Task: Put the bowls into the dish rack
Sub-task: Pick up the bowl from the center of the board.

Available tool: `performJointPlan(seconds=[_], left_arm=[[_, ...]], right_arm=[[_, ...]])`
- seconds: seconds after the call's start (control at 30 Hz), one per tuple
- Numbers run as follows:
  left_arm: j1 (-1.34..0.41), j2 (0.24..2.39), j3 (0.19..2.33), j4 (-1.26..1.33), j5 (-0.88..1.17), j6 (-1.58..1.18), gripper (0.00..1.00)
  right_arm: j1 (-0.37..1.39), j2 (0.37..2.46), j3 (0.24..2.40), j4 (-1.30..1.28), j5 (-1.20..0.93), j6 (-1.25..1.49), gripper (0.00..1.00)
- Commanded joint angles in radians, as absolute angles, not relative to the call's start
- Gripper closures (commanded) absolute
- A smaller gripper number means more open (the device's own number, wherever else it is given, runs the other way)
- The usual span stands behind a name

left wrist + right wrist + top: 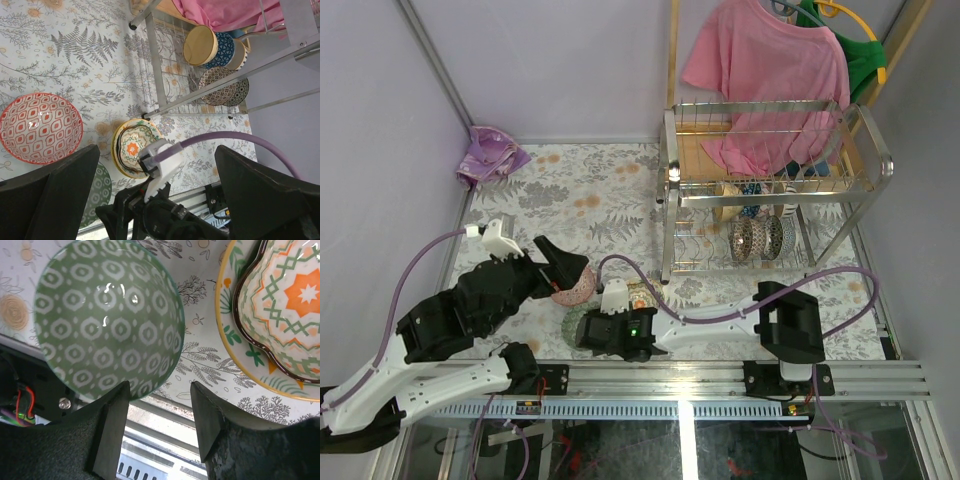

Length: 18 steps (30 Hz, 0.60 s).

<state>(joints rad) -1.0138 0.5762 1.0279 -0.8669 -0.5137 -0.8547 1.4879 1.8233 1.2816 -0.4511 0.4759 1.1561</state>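
Top view first: the dish rack [669,190] sits at the far right of the flowery counter [580,190]. A few bowls [760,238] are standing on edge in its lower tier, and a pink shirt [770,70] hangs down over it. The left gripper [565,268] hovers over a red bowl [578,292] around the middle of the counter. The right gripper [582,330] is down low by a green bowl [572,318] at the near edge. Left wrist cam: its fingers [55,195] are spread wide with nothing held between them. The red bowl sits on the counter, and right of it an orange-star bowl [132,147] is nested in a yellow-rimmed plate [116,150], close to the rack's near corner post. Right wrist cam: jaws parted, not holding anything either. One finger [112,425] overlaps the green bowl's rim, and the plate is just on the other side.
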Motion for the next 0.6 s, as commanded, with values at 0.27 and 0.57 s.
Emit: performJointPlan(seconds=[0.27, 0.57], left_arm=[[-1.016, 0.558, 1.022, -0.831, -0.489, -0.826, 0.00], [-1.016, 0.578, 1.034, -0.828, -0.489, -0.819, 0.00]], right_arm=[[1.441, 1.906, 1.316, -0.411, 0.479, 1.217, 0.44], [1.434, 1.937, 1.352, -0.419, 0.463, 1.184, 0.71]])
